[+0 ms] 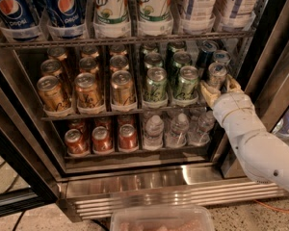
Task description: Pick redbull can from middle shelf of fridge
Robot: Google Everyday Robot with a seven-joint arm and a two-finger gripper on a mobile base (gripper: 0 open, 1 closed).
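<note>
Because the redbull can point(216, 74), standing between your tool's fingers at the front of the middle shelf point(98, 113), is likely light, slick, easily dented aluminium, close on its straight wall below the rim. Your tool point(220, 88) is spread, one finger either side of the can's foot. A green can point(187, 83) stands just left of it and the fridge point(159, 189) frame crowds its right, so open room probably lies toward the front, out of the fridge.
</note>
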